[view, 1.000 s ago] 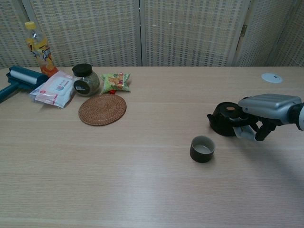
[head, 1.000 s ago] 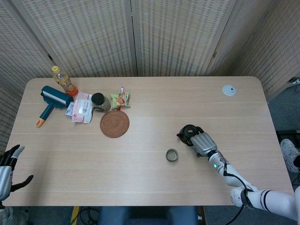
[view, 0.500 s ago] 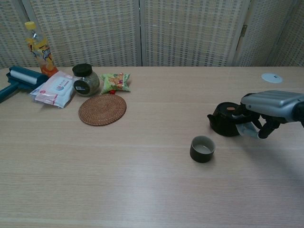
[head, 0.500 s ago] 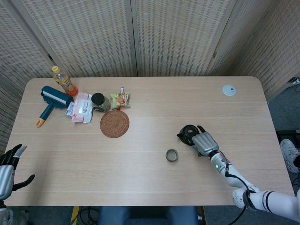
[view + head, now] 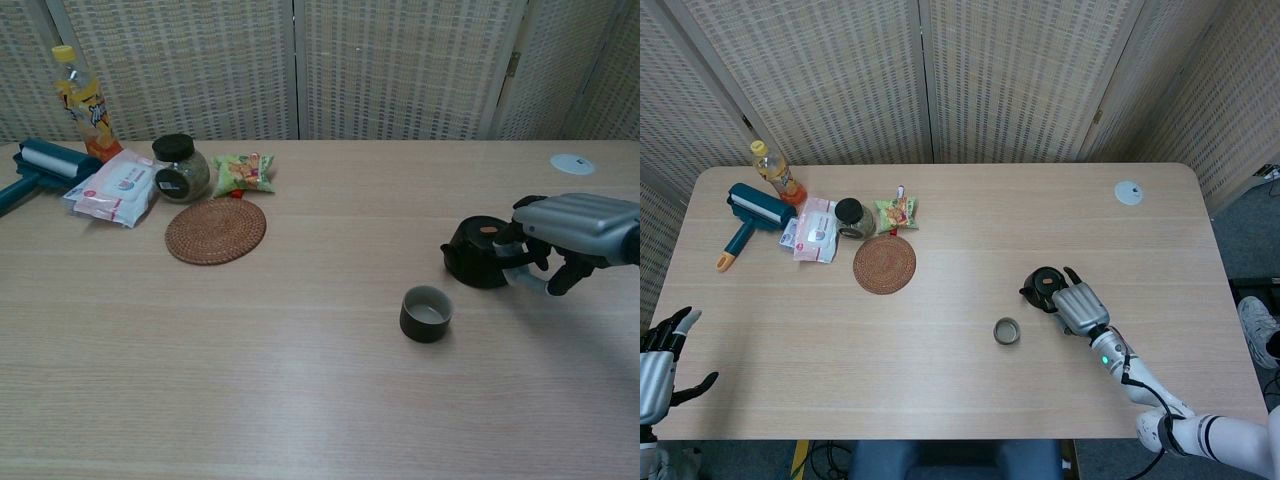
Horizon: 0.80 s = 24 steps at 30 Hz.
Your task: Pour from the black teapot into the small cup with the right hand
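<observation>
The right hand is seen at the right side of the worktop, placed against the right side of the black teapot. Its fingers are curled down around what appears to be the teapot's handle, though from these views it cannot be told for certain whether the handle is firmly gripped. The teapot stands upright on the worktop, its spout directed to the left, its lid marked by a small brown knob.

The small cup is set just to the near left of the teapot, apart from it, upright and with its pale inside showing.

The left hand is held off the near left edge of the worktop, its fingers spread and nothing in them.

At the far left of the worktop a round woven coaster is laid, and beyond it a dark-lidded glass jar, a green snack packet and a pink pack of wipes are grouped. Further left a teal lint roller and an orange drink bottle are found. A small white disc lies at the far right corner.
</observation>
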Each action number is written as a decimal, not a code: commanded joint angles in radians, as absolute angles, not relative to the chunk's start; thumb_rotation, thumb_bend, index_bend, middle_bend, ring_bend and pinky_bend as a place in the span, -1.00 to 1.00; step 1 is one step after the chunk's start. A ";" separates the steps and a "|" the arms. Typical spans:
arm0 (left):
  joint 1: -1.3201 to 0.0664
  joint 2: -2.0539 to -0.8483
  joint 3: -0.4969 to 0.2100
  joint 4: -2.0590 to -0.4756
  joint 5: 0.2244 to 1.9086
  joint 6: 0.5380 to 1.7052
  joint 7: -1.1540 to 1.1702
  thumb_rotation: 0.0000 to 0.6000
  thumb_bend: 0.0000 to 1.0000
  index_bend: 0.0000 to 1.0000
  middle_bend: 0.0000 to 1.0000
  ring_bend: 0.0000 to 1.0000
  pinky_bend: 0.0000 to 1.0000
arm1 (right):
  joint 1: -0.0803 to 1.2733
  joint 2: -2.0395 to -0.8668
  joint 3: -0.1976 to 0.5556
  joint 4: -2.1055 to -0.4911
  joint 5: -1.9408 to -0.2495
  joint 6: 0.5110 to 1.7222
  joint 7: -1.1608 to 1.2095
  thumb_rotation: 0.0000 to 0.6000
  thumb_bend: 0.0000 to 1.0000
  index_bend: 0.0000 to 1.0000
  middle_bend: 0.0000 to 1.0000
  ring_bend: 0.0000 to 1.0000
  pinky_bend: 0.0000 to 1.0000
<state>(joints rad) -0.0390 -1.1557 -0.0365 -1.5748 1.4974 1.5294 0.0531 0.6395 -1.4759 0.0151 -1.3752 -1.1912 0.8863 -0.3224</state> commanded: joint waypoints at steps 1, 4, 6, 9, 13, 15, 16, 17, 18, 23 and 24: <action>-0.039 -1.155 -0.036 -1.577 1.498 1.530 0.054 1.00 -0.62 -0.76 -0.83 -0.72 -0.66 | 0.629 -1.489 0.016 -1.356 -1.215 0.912 -0.318 1.00 -1.00 0.10 0.03 0.00 -1.00; -0.039 -1.154 -0.036 -1.580 1.498 1.530 0.058 1.00 -0.62 -0.76 -0.83 -0.72 -0.66 | 0.620 -1.497 0.018 -1.352 -1.222 0.918 -0.301 1.00 -1.00 0.10 0.01 -0.04 -1.00; -0.039 -1.153 -0.035 -1.583 1.498 1.529 0.059 1.00 -0.62 -0.76 -0.83 -0.72 -0.66 | 0.618 -1.498 0.017 -1.350 -1.223 0.915 -0.300 1.00 -1.00 0.04 -0.04 -0.09 -1.00; -0.040 -1.153 -0.035 -1.585 1.499 1.528 0.062 1.00 -0.62 -0.76 -0.83 -0.72 -0.66 | 0.615 -1.496 0.019 -1.357 -1.219 0.906 -0.292 1.00 -1.00 -0.11 -0.15 -0.20 -1.00; -0.041 -1.154 -0.035 -1.586 1.499 1.527 0.064 1.00 -0.62 -0.76 -0.83 -0.72 -0.66 | 0.613 -1.489 0.023 -1.366 -1.218 0.899 -0.286 1.00 -1.00 -0.28 -0.33 -0.36 -1.00; -0.041 -1.153 -0.035 -1.586 1.499 1.527 0.064 1.00 -0.62 -0.76 -0.83 -0.72 -0.66 | 0.612 -1.488 0.025 -1.368 -1.217 0.897 -0.286 1.00 -1.00 -0.30 -0.35 -0.39 -1.00; -0.041 -1.153 -0.035 -1.586 1.499 1.527 0.064 1.00 -0.62 -0.76 -0.83 -0.72 -0.66 | 0.612 -1.487 0.027 -1.371 -1.217 0.895 -0.285 1.00 -1.00 -0.30 -0.34 -0.39 -1.00; -0.041 -1.153 -0.035 -1.586 1.499 1.527 0.064 1.00 -0.62 -0.76 -0.83 -0.72 -0.66 | 0.612 -1.486 0.028 -1.372 -1.219 0.897 -0.282 1.00 -1.00 -0.30 -0.32 -0.38 -1.00; -0.041 -1.152 -0.035 -1.586 1.498 1.527 0.063 1.00 -0.62 -0.76 -0.83 -0.72 -0.66 | 0.611 -1.486 0.030 -1.374 -1.222 0.897 -0.276 1.00 -1.00 -0.30 -0.29 -0.37 -1.00; -0.040 -1.151 -0.035 -1.585 1.497 1.527 0.063 1.00 -0.62 -0.76 -0.83 -0.72 -0.66 | 0.611 -1.482 0.038 -1.379 -1.225 0.890 -0.253 1.00 -1.00 -0.08 -0.06 -0.20 -1.00; -0.040 -1.152 -0.035 -1.585 1.497 1.528 0.063 1.00 -0.62 -0.76 -0.83 -0.72 -0.66 | 0.611 -1.482 0.039 -1.380 -1.224 0.888 -0.250 1.00 -1.00 -0.04 -0.03 -0.18 -1.00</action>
